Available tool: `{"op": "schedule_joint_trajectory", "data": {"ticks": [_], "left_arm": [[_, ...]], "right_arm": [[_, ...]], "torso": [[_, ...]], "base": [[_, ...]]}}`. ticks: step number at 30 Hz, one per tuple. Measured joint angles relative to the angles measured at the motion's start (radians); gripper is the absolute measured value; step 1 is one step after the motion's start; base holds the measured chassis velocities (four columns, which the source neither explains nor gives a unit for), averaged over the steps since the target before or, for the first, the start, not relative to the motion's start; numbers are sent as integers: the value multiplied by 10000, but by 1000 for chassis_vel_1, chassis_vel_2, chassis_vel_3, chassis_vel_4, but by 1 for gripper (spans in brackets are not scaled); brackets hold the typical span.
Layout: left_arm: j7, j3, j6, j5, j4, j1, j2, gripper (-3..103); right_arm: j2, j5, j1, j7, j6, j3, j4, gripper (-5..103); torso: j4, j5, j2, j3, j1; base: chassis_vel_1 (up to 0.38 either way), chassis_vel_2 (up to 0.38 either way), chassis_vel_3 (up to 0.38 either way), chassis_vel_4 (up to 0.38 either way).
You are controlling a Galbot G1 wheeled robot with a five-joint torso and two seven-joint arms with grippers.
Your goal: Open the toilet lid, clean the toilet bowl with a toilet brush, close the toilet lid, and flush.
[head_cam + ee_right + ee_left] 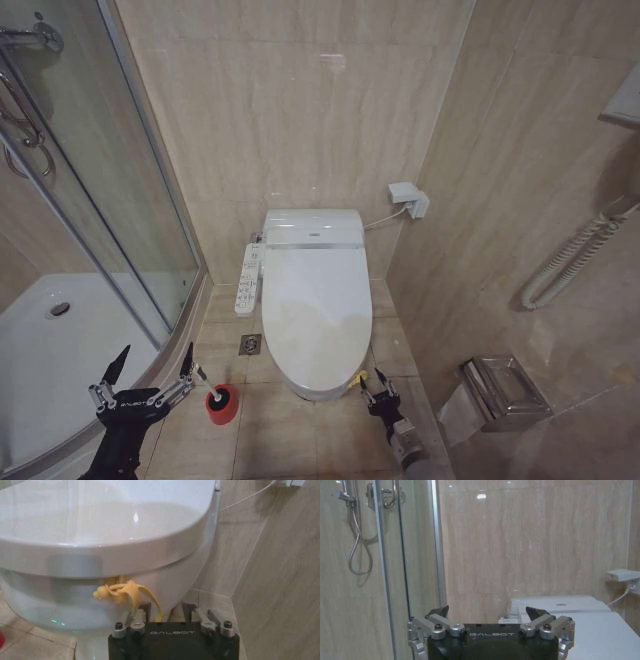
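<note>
Head view: toilet lid (pixel 316 300) down, nothing cleaned yet.
Right gripper (pixel 378 391) gapes, seemingly empty, beside the lid's yellow tie (pixel 125 592); left gripper (pixel 150 375) spread wide by the toilet brush.

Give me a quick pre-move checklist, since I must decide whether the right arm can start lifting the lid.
1. toilet lid down over the toilet bowl: ok.
2. yellow tie hangs free at the front rim: ok.
3. right gripper at the tie, fingers open: ok.
4. Tie actually between its fingers: cannot tell.
5. left gripper open, off the lid: ok.
6. toilet brush standing in its red holder: ok.
</note>
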State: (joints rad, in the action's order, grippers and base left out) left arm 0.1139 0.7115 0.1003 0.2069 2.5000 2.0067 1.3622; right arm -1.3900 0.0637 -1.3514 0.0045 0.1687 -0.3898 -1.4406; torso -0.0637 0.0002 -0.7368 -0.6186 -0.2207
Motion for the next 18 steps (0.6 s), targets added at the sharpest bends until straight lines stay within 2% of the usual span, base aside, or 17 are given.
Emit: {"op": "schedule_joint_trajectory", "data": {"ticks": [1,2,8,9,15,16,18], "left_arm": [[0,0,0,0,0,0,0,100],[0,0,0,0,0,0,0,100],[0,0,0,0,0,0,0,100],[0,0,0,0,0,0,0,100],[0,0,0,0,0,0,0,100],[0,0,0,0,0,0,0,100],[0,0,0,0,0,0,0,100]], "right_arm": [[4,-4,5,0,3,0,4,61],[11,-11,14,-3,9,-1,8,35],[84,-52,50,-22,48,-11,11,35],[95,-64,51,-26,63,-22,11,8],[150,-162,15,-36,123,-119,-25,8],[215,-260,-54,-32,157,-232,-129,0],[243,-307,-85,-22,171,-292,-184,0]], "torso": [[0,0,0,0,0],[-2,0,0,0,0],[-2,0,0,0,0],[-2,0,0,0,0],[-2,-1,0,0,0],[-2,0,0,0,0],[-2,-1,0,0,0]], "base": [[0,0,0,0],[0,0,0,0],[0,0,0,0],[0,0,0,0],[0,0,0,0],[0,0,0,0],[0,0,0,0]]}}
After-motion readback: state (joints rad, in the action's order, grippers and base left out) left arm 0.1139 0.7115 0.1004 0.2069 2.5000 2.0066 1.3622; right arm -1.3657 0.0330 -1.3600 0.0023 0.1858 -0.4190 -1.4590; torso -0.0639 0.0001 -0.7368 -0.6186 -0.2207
